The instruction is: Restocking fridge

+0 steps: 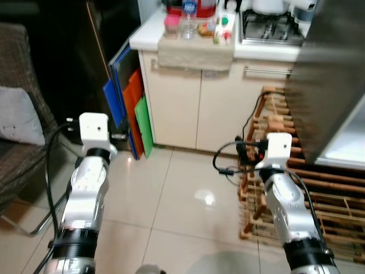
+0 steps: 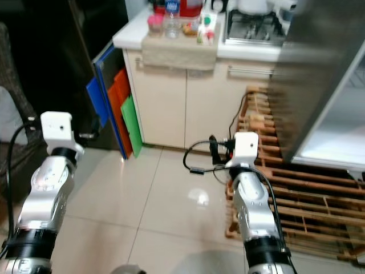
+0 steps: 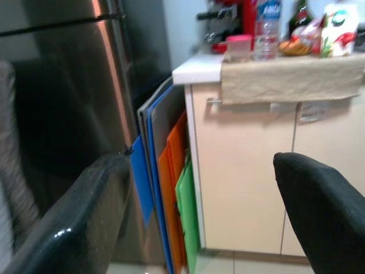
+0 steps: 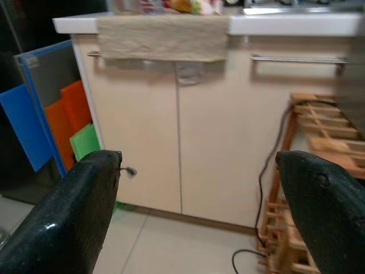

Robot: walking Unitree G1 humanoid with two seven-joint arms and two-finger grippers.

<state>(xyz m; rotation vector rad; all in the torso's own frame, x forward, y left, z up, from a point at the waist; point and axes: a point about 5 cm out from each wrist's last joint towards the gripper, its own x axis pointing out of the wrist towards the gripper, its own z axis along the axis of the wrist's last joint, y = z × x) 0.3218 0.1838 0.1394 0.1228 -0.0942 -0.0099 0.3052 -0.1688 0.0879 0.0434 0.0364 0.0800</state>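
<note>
The fridge's grey steel door (image 1: 328,68) stands at the right, with a white inner shelf (image 1: 349,142) showing below it. On the white counter (image 1: 149,34) stand a water bottle (image 1: 189,23), a pink-lidded jar (image 1: 171,24) and a carton (image 1: 224,28). My left gripper (image 3: 199,171) is held out low toward the counter's left corner, open and empty. My right gripper (image 4: 199,165) is open too, facing the cream cabinet doors (image 4: 171,131), nothing between its fingers. Both are well short of the counter.
Blue, orange and green boards (image 1: 134,114) lean between the cabinet and a tall dark steel unit (image 3: 68,85). A wooden rack (image 1: 308,182) lies on the floor at the right beside a black cable (image 1: 228,165). A wicker chair with a grey cushion (image 1: 17,120) stands left. A stove (image 1: 271,28) tops the counter.
</note>
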